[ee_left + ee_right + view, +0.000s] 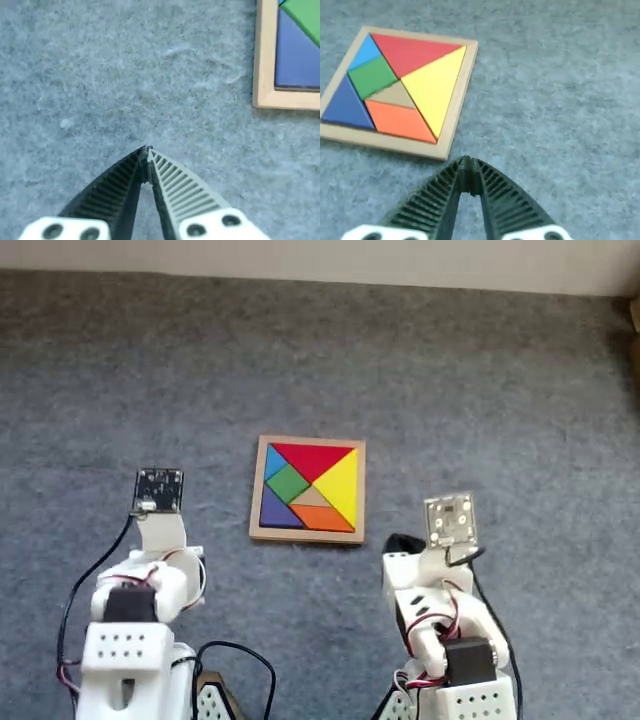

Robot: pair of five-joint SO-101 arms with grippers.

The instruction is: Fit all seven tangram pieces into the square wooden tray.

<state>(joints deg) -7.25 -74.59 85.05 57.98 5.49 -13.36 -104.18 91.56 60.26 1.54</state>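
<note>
All seven pieces (310, 485) fill the tray (305, 535), so it looks finished, with left gripper (146, 150) and right gripper (468, 160) clenched empty either side.

No readable text, label, number or sign anywhere.

Tabletop (480, 380) covered w/ grey short-pile felt or carpet, mottled and a bit fuzzy up close. Pale cream strip (300, 260) runs along the far edge in the high view, poss. a wall or board. Light soft & even.
</note>
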